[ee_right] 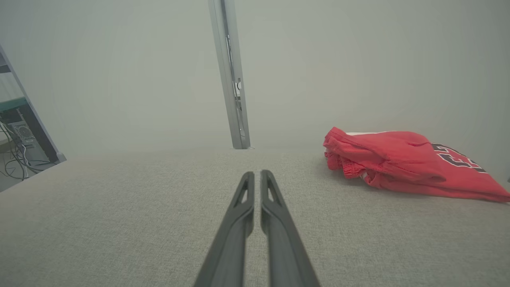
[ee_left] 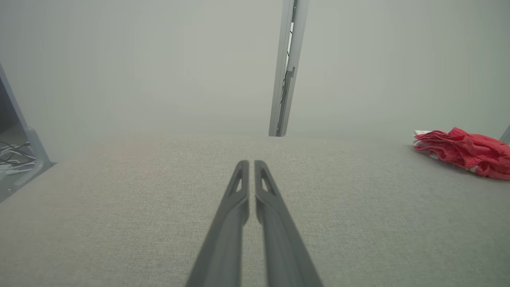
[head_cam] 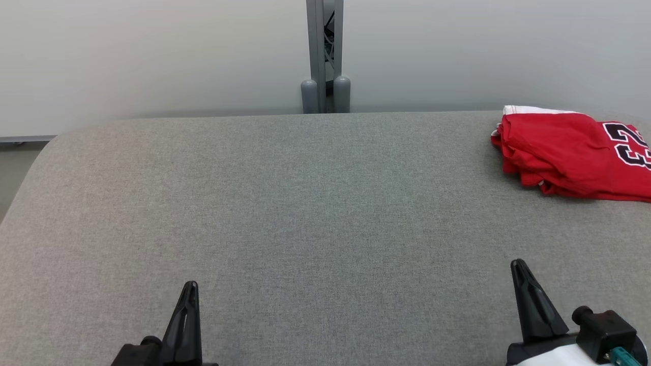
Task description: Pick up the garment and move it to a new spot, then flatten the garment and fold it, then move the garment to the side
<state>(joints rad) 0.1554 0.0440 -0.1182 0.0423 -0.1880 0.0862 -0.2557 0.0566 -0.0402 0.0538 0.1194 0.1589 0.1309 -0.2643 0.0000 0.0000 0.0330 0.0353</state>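
Note:
The garment (head_cam: 572, 152) is a red jersey with black-and-white numerals and white trim, lying bunched at the far right of the grey padded table (head_cam: 305, 213). It also appears in the left wrist view as a red heap (ee_left: 466, 151) far right, and closer in the right wrist view (ee_right: 398, 163). My left gripper (head_cam: 189, 287) rests low at the near left, shut with nothing in it (ee_left: 250, 163). My right gripper (head_cam: 519, 265) sits at the near right, shut and empty (ee_right: 257, 173), well short of the garment.
A grey metal post (head_cam: 324, 56) stands behind the table's far edge against a pale wall. Off the table's left end are a frame leg and loose cables (ee_right: 16, 159). The table's left corner is rounded (head_cam: 46, 147).

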